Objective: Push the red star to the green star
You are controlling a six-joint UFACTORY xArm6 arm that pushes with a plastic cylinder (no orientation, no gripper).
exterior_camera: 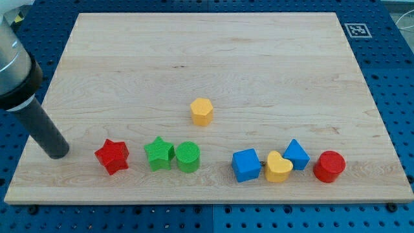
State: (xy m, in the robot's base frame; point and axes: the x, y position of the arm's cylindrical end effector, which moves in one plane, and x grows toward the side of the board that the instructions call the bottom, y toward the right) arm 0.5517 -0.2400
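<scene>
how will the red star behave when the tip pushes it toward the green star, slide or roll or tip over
The red star looks squat and flat-bottomed, so it should slide, not roll or tip. Its points may make it spin if my tip, now just to its left in the view, hits off-centre. The green star sits close, so a short push probably suffices.

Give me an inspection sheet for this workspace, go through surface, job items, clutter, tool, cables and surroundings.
Surface: light wooden board, flat, blocks only along the view's lower half.
Job's things: red star near the view's bottom left; green star just to its right, a small gap between them.
Clutter: green cylinder touching the green star; yellow hexagon alone mid-board; blue cube, yellow heart, blue block and red cylinder clustered at the view's bottom right.
Tool: no hand; my tip sits left of the red star, apart from it.
Cables: a thin white one at the top right corner, off the table.
Surroundings: blue perforated table; a printed marker at the top right.
</scene>
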